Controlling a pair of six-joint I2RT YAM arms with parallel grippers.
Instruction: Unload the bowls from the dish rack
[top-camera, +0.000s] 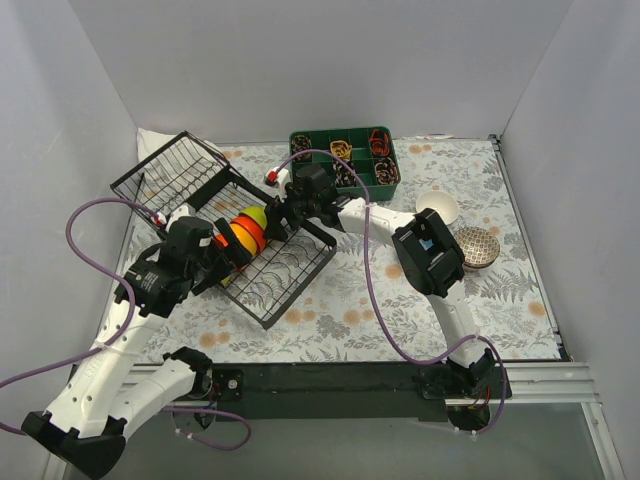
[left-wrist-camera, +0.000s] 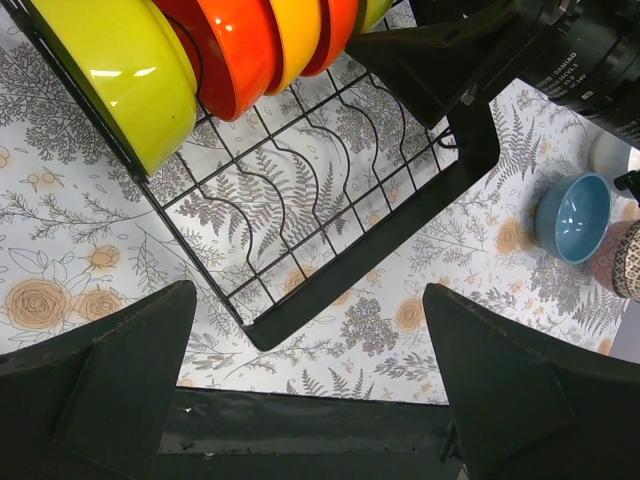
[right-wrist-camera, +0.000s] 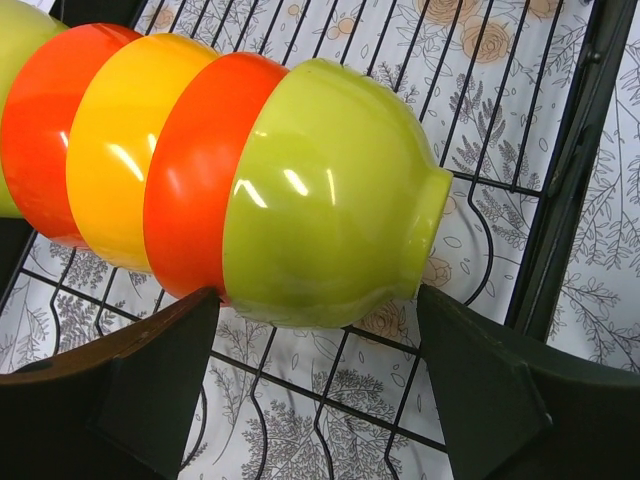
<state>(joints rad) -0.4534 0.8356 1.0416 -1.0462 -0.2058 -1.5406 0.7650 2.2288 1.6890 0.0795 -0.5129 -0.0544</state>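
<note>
The black wire dish rack (top-camera: 290, 270) lies left of centre and holds a row of several bowls on edge (top-camera: 247, 230). In the right wrist view the end bowl is lime-green (right-wrist-camera: 330, 200), followed by orange (right-wrist-camera: 190, 180), yellow (right-wrist-camera: 120, 150) and orange-red (right-wrist-camera: 45, 130) bowls. My right gripper (right-wrist-camera: 318, 305) is open with a finger on each side of the lime-green bowl; it shows at the row's far end in the top view (top-camera: 283, 212). My left gripper (left-wrist-camera: 310, 400) is open and empty over the rack's near corner (left-wrist-camera: 270, 330), beside a lime-yellow bowl (left-wrist-camera: 120, 70).
A white bowl (top-camera: 437, 207), a mosaic bowl (top-camera: 476, 247) and a blue bowl (left-wrist-camera: 572, 215) stand on the floral cloth to the right. A green divided tray (top-camera: 345, 157) sits at the back. The rack's tilted wire panel (top-camera: 175, 170) rises at the back left.
</note>
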